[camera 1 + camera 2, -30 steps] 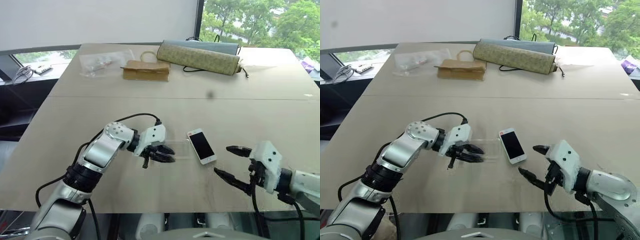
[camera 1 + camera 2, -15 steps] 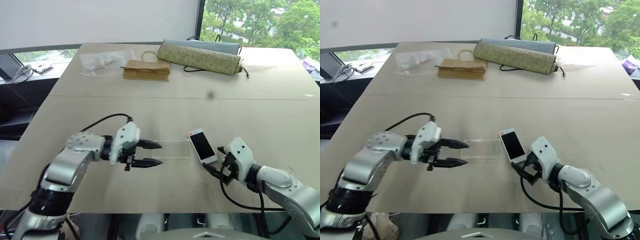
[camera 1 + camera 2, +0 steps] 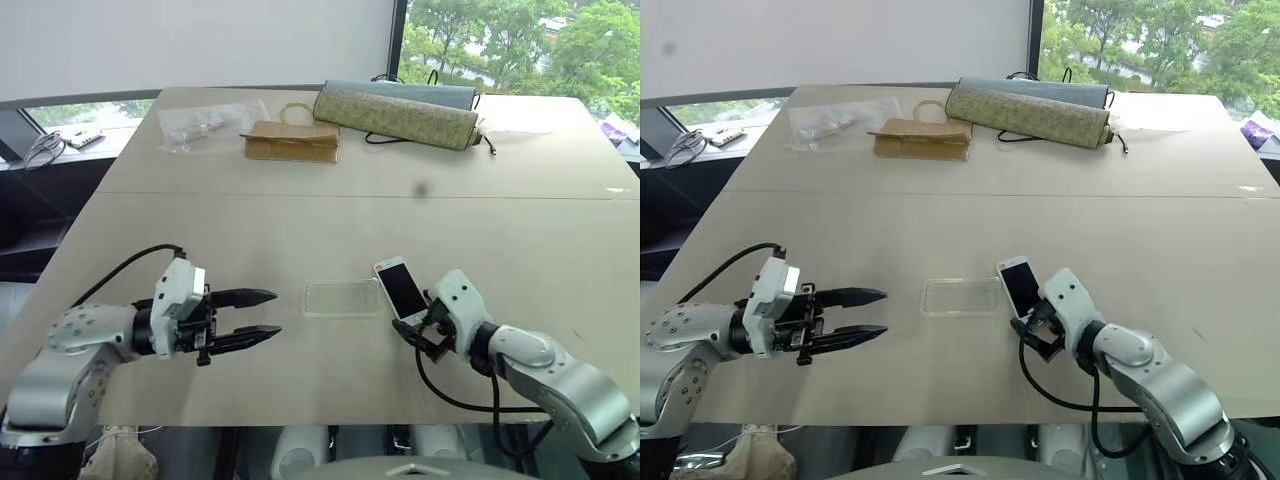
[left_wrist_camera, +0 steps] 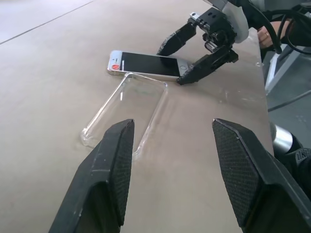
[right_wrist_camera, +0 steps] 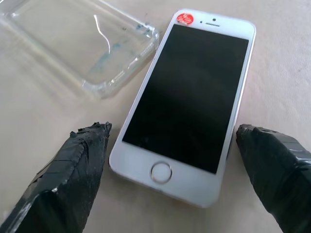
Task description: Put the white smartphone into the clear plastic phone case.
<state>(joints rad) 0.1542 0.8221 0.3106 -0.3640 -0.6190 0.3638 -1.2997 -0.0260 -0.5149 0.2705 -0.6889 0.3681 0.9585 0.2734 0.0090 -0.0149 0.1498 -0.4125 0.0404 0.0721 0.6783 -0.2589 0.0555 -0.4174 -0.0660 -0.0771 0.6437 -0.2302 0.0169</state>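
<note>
Beige table point(image 3: 300, 210) by window point(image 3: 520, 45); left claw point(image 3: 262, 313) part open, right claw point(image 4: 187, 58) wide, both empty

The white smartphone point(image 3: 402, 290) lay on the table point(image 3: 300, 215) just right of the clear plastic phone case point(image 3: 340, 297), corners nearly touching. The right gripper point(image 3: 418, 322) straddled the phone's near end; the left gripper point(image 3: 262, 317) stood apart, left of the case.

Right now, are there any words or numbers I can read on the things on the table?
None can be read.
Red sticker on the white smartphone: its marks are too small to read.
Clear plastic phone case: no print.
</note>
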